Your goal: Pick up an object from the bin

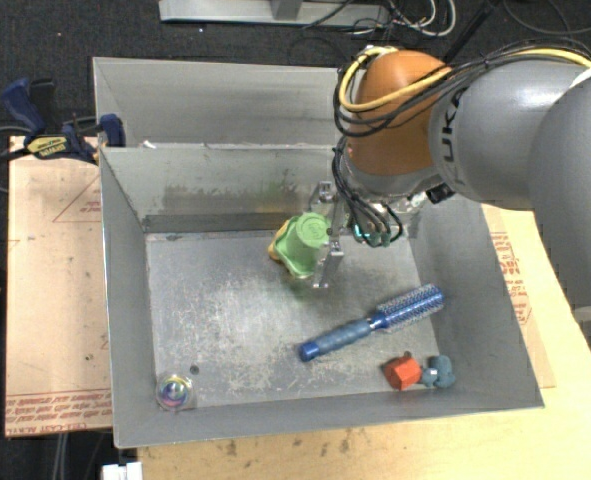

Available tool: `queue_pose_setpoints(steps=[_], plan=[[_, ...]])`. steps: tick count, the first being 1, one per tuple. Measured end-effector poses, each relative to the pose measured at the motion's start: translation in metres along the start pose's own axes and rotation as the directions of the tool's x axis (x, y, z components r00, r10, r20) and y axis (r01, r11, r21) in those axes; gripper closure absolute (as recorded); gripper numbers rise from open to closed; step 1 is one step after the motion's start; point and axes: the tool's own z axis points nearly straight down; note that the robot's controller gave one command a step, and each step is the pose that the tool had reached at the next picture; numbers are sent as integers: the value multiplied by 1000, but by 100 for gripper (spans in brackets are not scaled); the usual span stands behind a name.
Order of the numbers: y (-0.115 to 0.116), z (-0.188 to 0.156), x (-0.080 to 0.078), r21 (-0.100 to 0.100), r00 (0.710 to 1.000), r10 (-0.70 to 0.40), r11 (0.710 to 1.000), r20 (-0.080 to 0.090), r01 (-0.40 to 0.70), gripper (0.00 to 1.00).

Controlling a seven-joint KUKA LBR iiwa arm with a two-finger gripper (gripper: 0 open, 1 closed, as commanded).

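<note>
A green cup-like thing (301, 240) lies tilted at the back middle of the grey bin (125, 268). The end effector (324, 268) is right at the cup's right side; wide or narrow, I cannot tell. A blue brush (370, 323) lies near, front right. A red block (403, 372) and a grey-blue piece (439, 371) sit together at the front right corner, and a small shiny ball (173, 392) at the front left. Open floor lies left of the cup.

Bin (225, 313) with brush (370, 324), ball (174, 393), red block (403, 372)
</note>
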Motion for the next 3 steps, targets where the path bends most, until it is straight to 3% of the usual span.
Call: queue_pose_setpoints(steps=[1,2,3], plan=[[-30,53,-7,-2,988,-156,988,16,157,0],[7,51,-6,6,999,-31,1000,24,31,0],[47,51,-15,21,993,122,992,10,-122,0]])
